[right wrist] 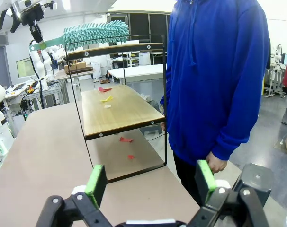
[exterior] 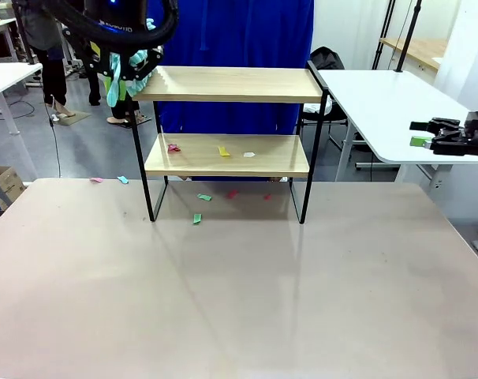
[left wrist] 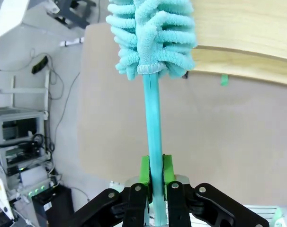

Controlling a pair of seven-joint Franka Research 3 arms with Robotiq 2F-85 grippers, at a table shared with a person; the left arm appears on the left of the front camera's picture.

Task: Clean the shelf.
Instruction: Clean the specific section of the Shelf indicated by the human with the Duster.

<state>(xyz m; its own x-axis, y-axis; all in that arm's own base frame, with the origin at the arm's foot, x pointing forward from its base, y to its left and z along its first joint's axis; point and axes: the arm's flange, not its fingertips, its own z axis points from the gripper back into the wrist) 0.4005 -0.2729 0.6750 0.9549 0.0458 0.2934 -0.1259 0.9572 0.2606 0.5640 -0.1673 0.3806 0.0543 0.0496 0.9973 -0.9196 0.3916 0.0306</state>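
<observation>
The shelf stands at the far middle of the table, with two light wooden boards in a thin black frame. Pink, yellow and white paper scraps lie on its lower board. My left gripper hangs at the top board's left end, shut on the handle of a teal fluffy duster. The left wrist view shows the green pads clamping the handle, with the duster head at the board's edge. My right gripper is open off to the right, its pads wide apart, facing the shelf and duster.
A person in a blue hoodie stands right behind the shelf, one hand hanging down. More scraps lie on the table under and left of the shelf. A white table stands at the back right.
</observation>
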